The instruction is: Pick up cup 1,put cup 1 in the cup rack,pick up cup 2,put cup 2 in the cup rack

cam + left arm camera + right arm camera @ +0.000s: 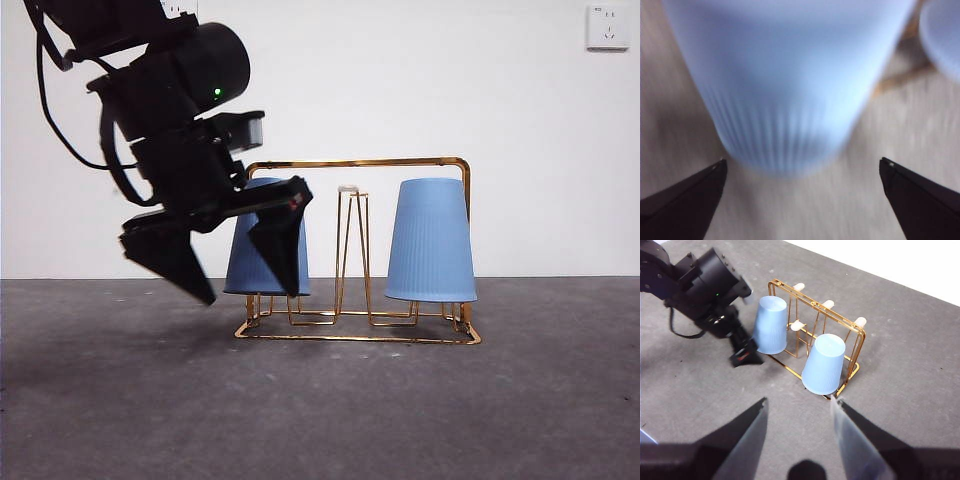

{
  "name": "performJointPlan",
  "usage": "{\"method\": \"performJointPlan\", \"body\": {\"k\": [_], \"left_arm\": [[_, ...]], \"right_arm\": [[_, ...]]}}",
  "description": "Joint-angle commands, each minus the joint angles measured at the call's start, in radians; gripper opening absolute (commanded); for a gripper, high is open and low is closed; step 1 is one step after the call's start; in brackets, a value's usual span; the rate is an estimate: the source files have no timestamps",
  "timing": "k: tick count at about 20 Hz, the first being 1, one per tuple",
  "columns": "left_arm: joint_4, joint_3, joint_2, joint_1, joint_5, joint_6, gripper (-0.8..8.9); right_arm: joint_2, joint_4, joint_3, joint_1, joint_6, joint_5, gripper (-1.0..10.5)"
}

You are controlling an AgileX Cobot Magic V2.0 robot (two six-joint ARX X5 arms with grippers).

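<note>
Both blue cups already sit upside down on pegs of the cup rack (357, 335), so the task looks done or nearly so. Cup 2 (266, 240) is on the rack's end peg nearest the working arm; cup 1 (431, 242) is on the opposite end peg, well apart from that arm. A bare peg w/ pale tip stands between them.

Handling, judging by looks: both cups seem thin ribbed plastic, light, a bit flexible, so a hard squeeze could dent the wall. Ribs should give some grip; taper means jaws could slide toward the narrow closed end. Best hold is prob. across the mid wall, on opposite sides. Rack is thin gold wire and likely light too, so a snagged cup could drag or tip it.

Left gripper (235, 268) is at cup 2's end of the rack, jaws spread wide, nothing clamped. In its wrist view cup 2 (785, 80) fills the space just beyond the two tips, not touching either; the pic is blurred, so the exact gap is hard to read. One jaw overlaps the cup's lower wall in the front view.

Right gripper (797, 412) hangs high, well off the rack on cup 1's (824, 364) side, jaws apart, empty.
</note>
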Motion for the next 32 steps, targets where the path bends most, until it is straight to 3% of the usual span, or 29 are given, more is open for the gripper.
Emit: {"method": "performJointPlan", "body": {"k": [1, 6, 12, 16, 18, 19, 20, 24, 32], "left_arm": [[-0.091, 0.019, -0.010, 0.000, 0.038, -0.006, 5.35], [-0.259, 0.019, -0.121, -0.014, 0.066, 0.002, 5.30], [-0.394, 0.019, -0.446, -0.064, 0.126, 0.002, 5.01], [-0.436, 0.019, -0.675, -0.106, 0.144, -0.011, 1.49], [-0.453, 0.019, -0.759, -0.118, 0.143, -0.013, -0.15], [-0.463, 0.019, -0.793, -0.120, 0.143, -0.013, -0.08], [-0.472, 0.019, -0.819, -0.120, 0.143, -0.013, -0.08], [-0.501, 0.019, -0.866, -0.120, 0.143, -0.013, -0.08], [-0.512, 0.019, -0.861, -0.120, 0.143, -0.013, -0.04]], "right_arm": [[0.000, -0.001, -0.008, 0.001, -0.007, 0.000, 2.2], [0.001, -0.024, -0.008, 0.001, -0.006, 0.000, 2.2], [0.008, -0.084, -0.008, 0.001, -0.002, 0.000, 2.2], [0.034, -0.151, -0.008, 0.001, 0.001, -0.001, 2.2], [0.050, -0.190, -0.008, 0.001, 0.002, -0.007, 1.0], [0.058, -0.205, -0.008, 0.001, 0.002, -0.016, 0.1], [0.067, -0.216, -0.008, 0.001, 0.003, -0.024, -0.1], [0.106, -0.232, -0.008, 0.001, 0.027, -0.076, -0.1], [0.132, -0.236, -0.008, 0.001, 0.053, -0.079, 0.0]]}}
